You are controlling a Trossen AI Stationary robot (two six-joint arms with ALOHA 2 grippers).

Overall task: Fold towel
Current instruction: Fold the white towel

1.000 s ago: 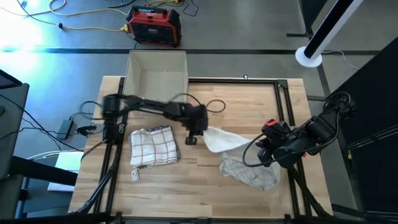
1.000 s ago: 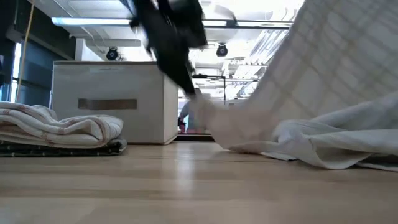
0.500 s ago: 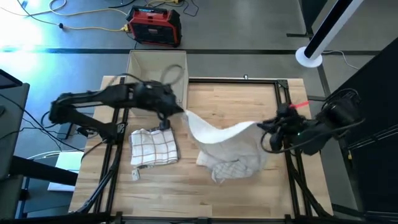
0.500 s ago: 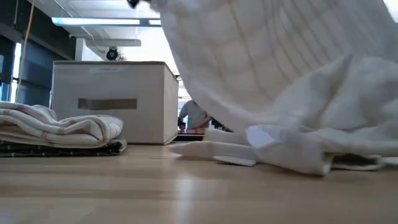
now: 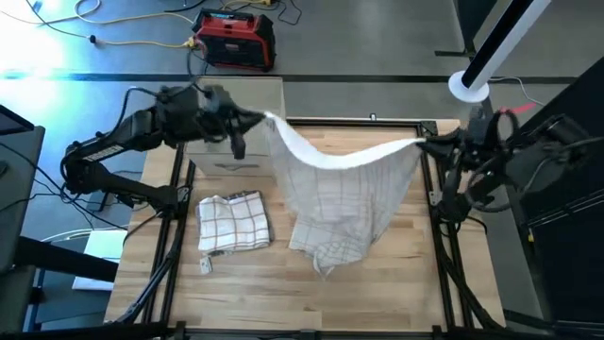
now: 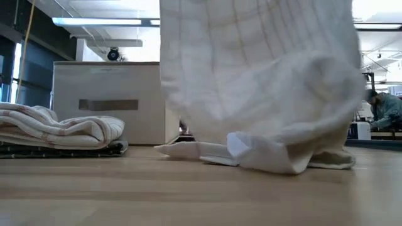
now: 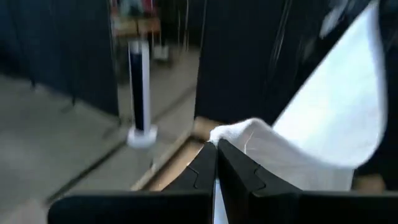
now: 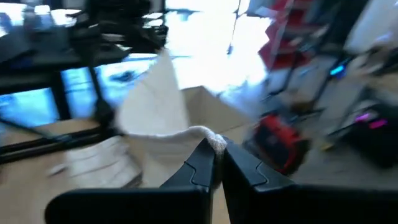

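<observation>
A white towel with faint checks hangs as a sheet between my two grippers, high above the table's middle. My left gripper is shut on its far-left corner and my right gripper is shut on its right corner. The towel's lower end lies bunched on the wooden table. A folded checked towel rests flat on the table's left part. My left gripper pinches the towel's corner between its two shut fingers, coming level from the table's left. The cloth hangs down from there. My right gripper pinches the opposite corner between its shut fingers, coming level from the table's right. The top edge sags slightly between the two holds.
A beige open box stands at the table's far left edge, behind my left gripper. The folded towel shows at the left in the low view. A black frame runs along the table's sides. A person is far off in the room.
Both grippers have risen and drawn apart, the left toward the far left edge, the right toward the far right. The towel, crumpled on the table a second ago, is lifted and spread out into a hanging sheet; only its lower end stays on the table.
</observation>
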